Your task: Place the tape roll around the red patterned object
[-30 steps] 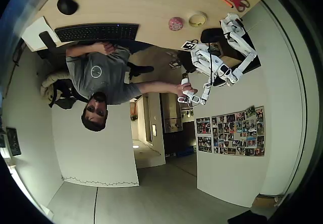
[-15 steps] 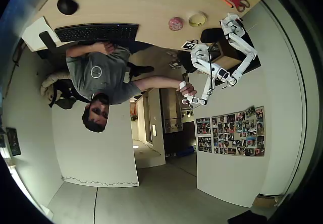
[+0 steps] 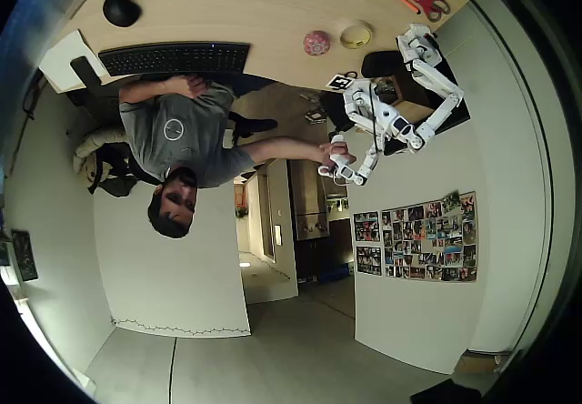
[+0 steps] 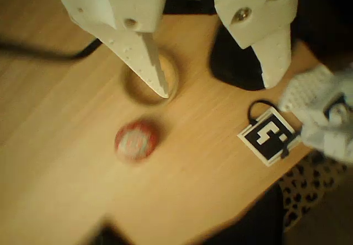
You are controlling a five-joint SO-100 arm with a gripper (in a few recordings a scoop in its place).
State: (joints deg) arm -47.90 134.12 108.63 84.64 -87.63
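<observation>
Pincer (image 4: 215,90) released, empty, above desk (image 4: 66,162). Tape roll (image 4: 151,79) under left finger: light, stiff; pinch rim wall. Ball (image 4: 136,140) just below.

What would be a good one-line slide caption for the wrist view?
Open end effector above the tape roll, with the red patterned object lying apart on the wooden table.

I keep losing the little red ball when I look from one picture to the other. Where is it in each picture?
Overhead view: the red patterned object sits near the top of the picture on the wooden table, just left of the tape roll.
Wrist view: it lies left of centre, below the tape roll, which the gripper partly covers.
Shared landmark: the black-and-white marker tag by the table's edge.
</observation>
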